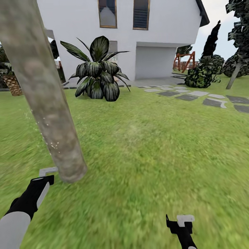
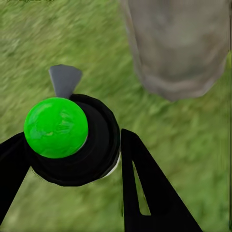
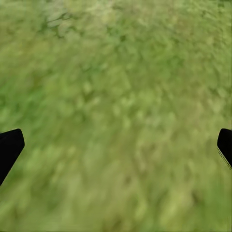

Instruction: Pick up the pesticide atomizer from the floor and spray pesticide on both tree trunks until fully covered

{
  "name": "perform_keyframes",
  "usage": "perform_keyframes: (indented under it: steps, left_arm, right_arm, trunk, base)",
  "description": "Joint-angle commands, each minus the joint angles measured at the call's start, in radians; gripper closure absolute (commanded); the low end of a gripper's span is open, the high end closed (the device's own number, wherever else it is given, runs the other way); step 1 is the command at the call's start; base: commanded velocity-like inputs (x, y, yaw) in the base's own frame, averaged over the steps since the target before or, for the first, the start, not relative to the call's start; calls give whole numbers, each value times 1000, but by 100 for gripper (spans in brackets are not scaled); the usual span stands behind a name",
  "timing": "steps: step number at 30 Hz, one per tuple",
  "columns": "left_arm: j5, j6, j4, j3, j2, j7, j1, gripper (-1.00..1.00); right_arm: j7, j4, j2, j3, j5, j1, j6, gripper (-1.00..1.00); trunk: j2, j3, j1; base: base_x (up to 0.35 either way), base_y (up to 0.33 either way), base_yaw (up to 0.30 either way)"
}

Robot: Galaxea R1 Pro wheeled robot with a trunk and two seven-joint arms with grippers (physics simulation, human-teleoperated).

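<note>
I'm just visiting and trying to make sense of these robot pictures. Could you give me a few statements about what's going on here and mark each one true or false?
1. The left gripper is closed around the pesticide atomizer, which has a bright green top. True.
2. The right gripper is holding a second sprayer. False: its jaws are spread wide with only lawn between them.
3. The tree trunk beside the left gripper is thick, pale and mottled. True.
4. The ground under the robot is grey paving. False: it is grass; the paving stones lie farther off, towards the white house.
5. A large dark leafy plant stands in front of the house. True.
</note>
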Motion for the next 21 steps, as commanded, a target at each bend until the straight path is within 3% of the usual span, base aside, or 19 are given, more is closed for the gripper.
perform_keyframes:
  steps: [1,8,15,21]
  left_arm:
    - [-1,0,0,0,0,0,0,100]
    - [-2,-1,1,0,-1,0,0,100]
    - [-2,-1,1,-1,-1,2,0,100]
    - [-3,1,1,-1,-1,2,0,100]
  right_arm:
    - [0,0,0,0,0,0,0,-100]
    - [0,1,1,1,-1,0,0,-100]
    - [-1,1,2,1,0,0,0,-100]
    - [-1,1,1,1,0,0,0,-100]
  trunk:
    - [0,0,0]
    - [0,0,0]
    - [0,0,0]
    - [0,0,0]
  base:
    - [214,-192,30]
    - [1,-255,23]
    - [-16,-274,250]
    - [124,-263,277]
